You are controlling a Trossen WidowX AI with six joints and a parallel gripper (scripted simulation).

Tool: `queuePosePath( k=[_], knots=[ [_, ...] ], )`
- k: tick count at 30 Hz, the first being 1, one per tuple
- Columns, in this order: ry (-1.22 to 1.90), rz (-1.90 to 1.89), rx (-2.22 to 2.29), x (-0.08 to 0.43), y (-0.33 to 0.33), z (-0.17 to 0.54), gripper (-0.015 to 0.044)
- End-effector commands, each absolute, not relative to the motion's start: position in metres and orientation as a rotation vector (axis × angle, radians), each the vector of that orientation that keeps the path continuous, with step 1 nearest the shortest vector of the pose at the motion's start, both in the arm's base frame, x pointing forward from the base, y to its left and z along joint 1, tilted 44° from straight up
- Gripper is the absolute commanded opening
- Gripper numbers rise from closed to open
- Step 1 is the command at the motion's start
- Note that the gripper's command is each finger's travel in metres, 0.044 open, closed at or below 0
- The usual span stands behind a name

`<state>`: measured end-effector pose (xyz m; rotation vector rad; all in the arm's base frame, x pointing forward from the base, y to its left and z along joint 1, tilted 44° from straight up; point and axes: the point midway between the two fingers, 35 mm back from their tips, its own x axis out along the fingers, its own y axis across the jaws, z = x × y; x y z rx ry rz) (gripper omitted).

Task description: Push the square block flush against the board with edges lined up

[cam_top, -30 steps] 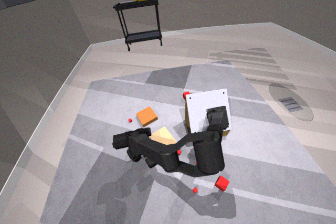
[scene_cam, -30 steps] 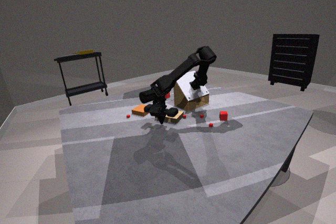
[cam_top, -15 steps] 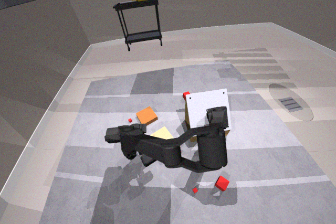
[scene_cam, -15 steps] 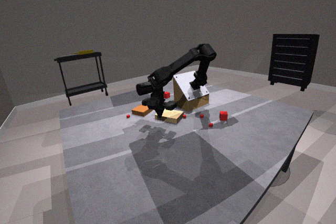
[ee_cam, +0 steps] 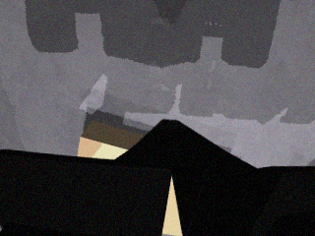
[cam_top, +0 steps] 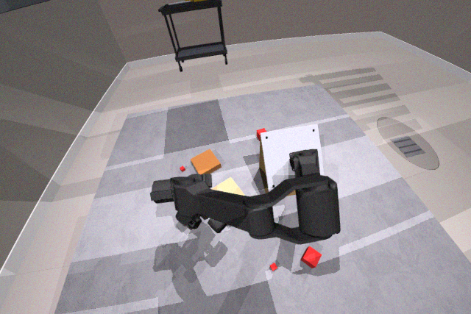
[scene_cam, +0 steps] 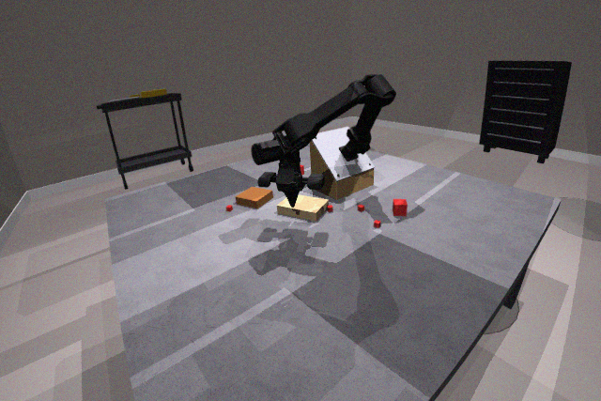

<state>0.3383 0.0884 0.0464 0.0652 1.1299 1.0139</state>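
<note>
The orange square block (cam_top: 205, 161) (scene_cam: 253, 196) lies flat on the table. The pale yellow board (cam_top: 229, 185) (scene_cam: 310, 205) (ee_cam: 110, 150) lies flat beside it, with a gap between them. In the top view the arm hides part of the board. My gripper (scene_cam: 292, 206) (ee_cam: 168, 127) is shut and empty, pointing down. In the exterior view its tip overlaps the board's near left part; whether it touches the board, I cannot tell. In the top view the arm hides the fingertips. The wrist view shows part of the board below and behind the dark fingers.
A wooden wedge with a white sloping top (cam_top: 281, 143) (scene_cam: 328, 148) stands behind the board. A larger red cube (cam_top: 311, 257) (scene_cam: 399, 208) lies to the right. Small red cubes lie around, one left of the orange block (cam_top: 205, 166) and one close by the board's right end.
</note>
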Motion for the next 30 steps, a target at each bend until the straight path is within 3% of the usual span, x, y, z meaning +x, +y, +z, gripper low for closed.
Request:
queuePosePath(
  k=[1, 30],
  knots=[
    [1.063, 1.090, -0.043, 0.325, 0.093, 0.050, 0.0000],
    [0.429, 1.533, -0.831, 0.236, 0.115, 0.066, 0.0000]
  ],
)
